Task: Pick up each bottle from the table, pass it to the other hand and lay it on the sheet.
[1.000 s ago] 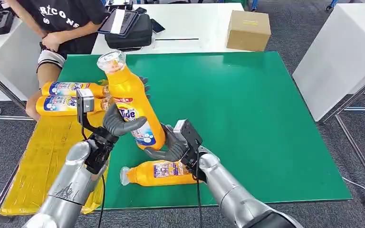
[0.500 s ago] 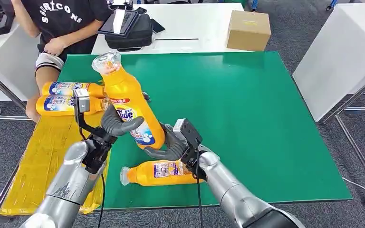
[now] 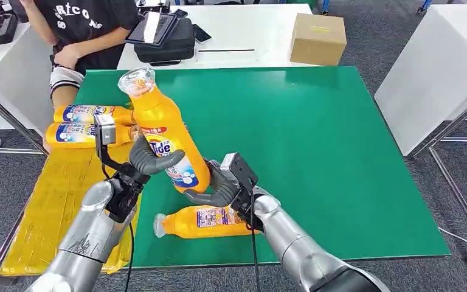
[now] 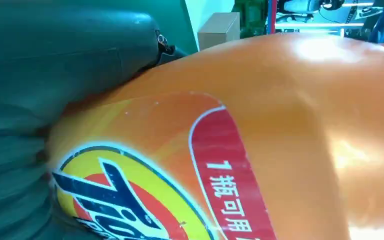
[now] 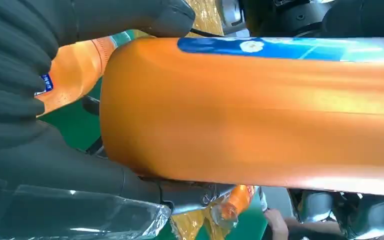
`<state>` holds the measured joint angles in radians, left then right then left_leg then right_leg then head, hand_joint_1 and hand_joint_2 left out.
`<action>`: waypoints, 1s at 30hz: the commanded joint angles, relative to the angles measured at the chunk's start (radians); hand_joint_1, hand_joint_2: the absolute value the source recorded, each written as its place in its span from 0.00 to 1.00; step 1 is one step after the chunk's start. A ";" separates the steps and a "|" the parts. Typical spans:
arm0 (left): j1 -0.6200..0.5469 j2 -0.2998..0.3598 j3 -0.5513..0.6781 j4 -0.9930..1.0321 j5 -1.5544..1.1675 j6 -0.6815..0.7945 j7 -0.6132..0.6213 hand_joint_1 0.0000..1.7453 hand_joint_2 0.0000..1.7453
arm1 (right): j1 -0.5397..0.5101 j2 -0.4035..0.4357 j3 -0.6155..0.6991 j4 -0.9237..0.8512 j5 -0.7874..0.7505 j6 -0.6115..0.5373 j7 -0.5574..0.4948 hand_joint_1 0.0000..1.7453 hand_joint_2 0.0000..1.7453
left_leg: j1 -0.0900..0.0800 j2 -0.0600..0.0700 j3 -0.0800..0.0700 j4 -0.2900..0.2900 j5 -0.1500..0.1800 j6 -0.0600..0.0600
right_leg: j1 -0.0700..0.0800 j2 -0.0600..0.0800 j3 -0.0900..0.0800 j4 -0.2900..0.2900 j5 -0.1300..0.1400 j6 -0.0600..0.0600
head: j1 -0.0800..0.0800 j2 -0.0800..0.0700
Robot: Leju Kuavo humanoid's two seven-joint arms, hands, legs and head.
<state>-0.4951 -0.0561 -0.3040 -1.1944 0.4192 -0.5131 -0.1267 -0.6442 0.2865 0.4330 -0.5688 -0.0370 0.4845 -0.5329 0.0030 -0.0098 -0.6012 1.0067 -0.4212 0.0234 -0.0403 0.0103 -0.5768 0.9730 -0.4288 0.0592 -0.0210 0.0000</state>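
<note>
From the head view you see four orange bottles. One, the held bottle point(image 3: 165, 137), is up in the air over the left part of the green table point(image 3: 316, 146), tilted with its clear cap toward the far left. Your left hand point(image 3: 152, 159) wraps around its middle, and your right hand point(image 3: 210, 185) cups its bottom end. Two laid bottles point(image 3: 88, 125) rest side by side at the far end of the yellow sheet point(image 3: 48, 201). The near part of the sheet is bare. One loose bottle point(image 3: 204, 222) lies on the table close to the near edge. The right half of the table is bare.

In the left wrist view, the left hand point(image 4: 55, 75) presses on the held bottle point(image 4: 260, 140).

In the right wrist view, the right hand point(image 5: 40, 125) grips around the held bottle point(image 5: 250, 110).
</note>
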 commanded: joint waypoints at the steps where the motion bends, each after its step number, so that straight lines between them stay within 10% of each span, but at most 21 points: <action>1: -0.036 0.019 -0.024 0.061 -0.006 -0.005 -0.004 1.00 1.00 | -0.047 -0.002 0.001 0.065 -0.007 -0.019 -0.007 1.00 1.00 | 0.001 0.000 0.001 0.000 0.000 -0.001 | 0.001 -0.001 0.002 0.000 0.000 -0.003 | 0.000 0.000; 11: -0.042 0.017 -0.019 0.065 -0.007 0.001 -0.006 1.00 1.00 | -0.042 -0.009 -0.001 0.045 -0.002 -0.038 -0.012 1.00 1.00 | 0.001 0.000 0.002 0.001 -0.001 -0.001 | 0.002 -0.002 0.002 0.000 -0.001 -0.004 | 0.000 0.000; 12: -0.042 0.018 -0.016 0.063 -0.007 0.004 -0.005 1.00 1.00 | -0.039 -0.011 -0.002 0.034 0.004 -0.058 -0.011 0.80 1.00 | 0.001 0.000 0.002 0.001 -0.001 -0.002 | 0.002 -0.002 0.003 0.000 -0.001 -0.005 | 0.000 0.000; 13: -0.041 0.019 -0.013 0.060 -0.008 0.007 -0.005 1.00 1.00 | -0.037 -0.012 -0.001 0.023 0.009 -0.067 -0.010 0.12 1.00 | 0.001 0.000 0.001 0.000 -0.001 -0.001 | 0.001 -0.002 0.002 0.000 -0.001 -0.004 | 0.000 0.000; 14: -0.036 0.021 -0.009 0.050 -0.007 0.014 -0.004 1.00 1.00 | -0.027 -0.014 -0.004 -0.007 0.016 -0.093 -0.010 0.00 1.00 | 0.001 0.000 0.002 0.001 -0.001 -0.002 | 0.002 -0.002 0.003 0.000 -0.001 -0.005 | 0.000 0.000; 30: 0.018 0.011 0.055 -0.044 -0.036 0.075 0.016 1.00 1.00 | 0.111 -0.083 -0.037 -0.391 0.062 -0.280 0.095 0.00 1.00 | 0.001 -0.001 0.000 0.000 0.000 -0.001 | 0.001 -0.002 0.001 -0.001 0.000 -0.003 | 0.000 0.000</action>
<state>-0.4628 -0.0507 -0.2732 -1.2237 0.3964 -0.4509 -0.1240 -0.5651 0.2545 0.4155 -0.8124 0.0194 0.2292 -0.4570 0.0030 -0.0098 -0.6012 1.0067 -0.4213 0.0234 -0.0404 0.0102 -0.5772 0.9729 -0.4288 0.0592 -0.0210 0.0000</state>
